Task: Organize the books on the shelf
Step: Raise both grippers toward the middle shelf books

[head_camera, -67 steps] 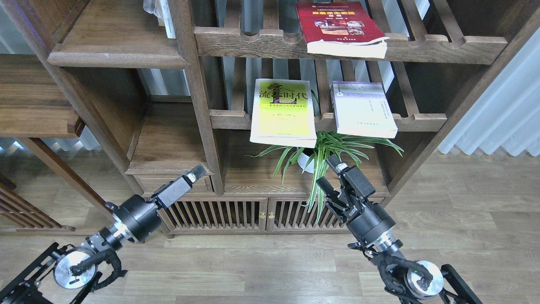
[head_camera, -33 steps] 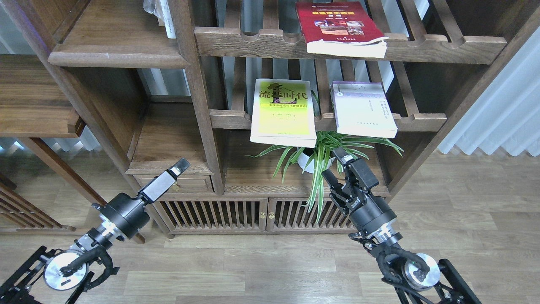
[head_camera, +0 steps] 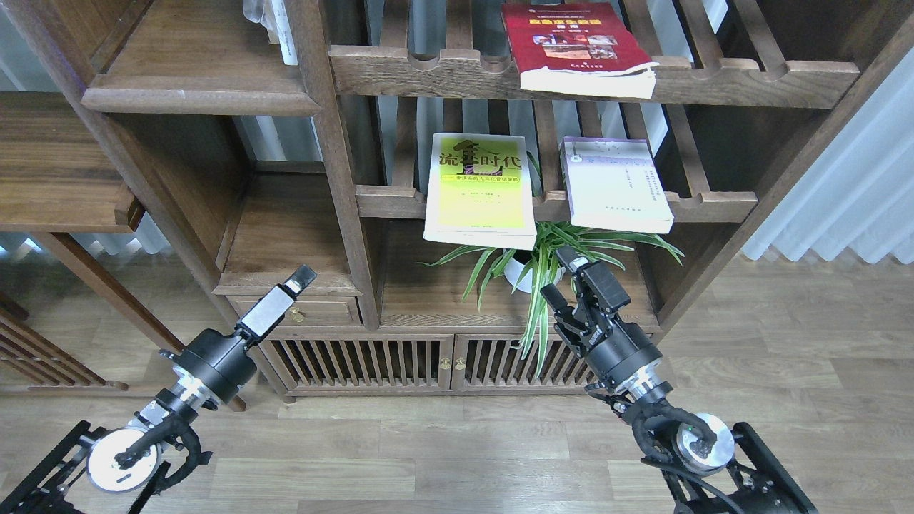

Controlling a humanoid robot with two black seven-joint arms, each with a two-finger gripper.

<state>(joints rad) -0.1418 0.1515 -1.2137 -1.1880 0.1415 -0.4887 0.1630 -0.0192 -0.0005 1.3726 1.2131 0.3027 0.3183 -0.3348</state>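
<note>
The dark red book (head_camera: 571,44) lies on the upper slatted rack, overhanging its front rail. The yellow-green book (head_camera: 480,191) and the pale lilac-white book (head_camera: 615,185) lie side by side on the lower slatted rack, both overhanging the front. The solid shelf board (head_camera: 193,71) with a moulded front edge is at the upper left and bare except for a white object. My left gripper (head_camera: 300,277) points up-right in front of the lower left cubby, fingers together, holding nothing. My right gripper (head_camera: 564,275) is open and empty below the two lower books, among the plant's leaves.
A potted spider plant (head_camera: 543,264) in a white pot stands under the lower rack. A low cabinet with slatted doors (head_camera: 443,360) sits below. A white object (head_camera: 275,25) stands at the top behind the post. White curtain (head_camera: 857,185) at right; wooden floor in front.
My left gripper has drawn back to the left and down. My right gripper has moved slightly toward the plant and the lower rack. The books have not moved.
</note>
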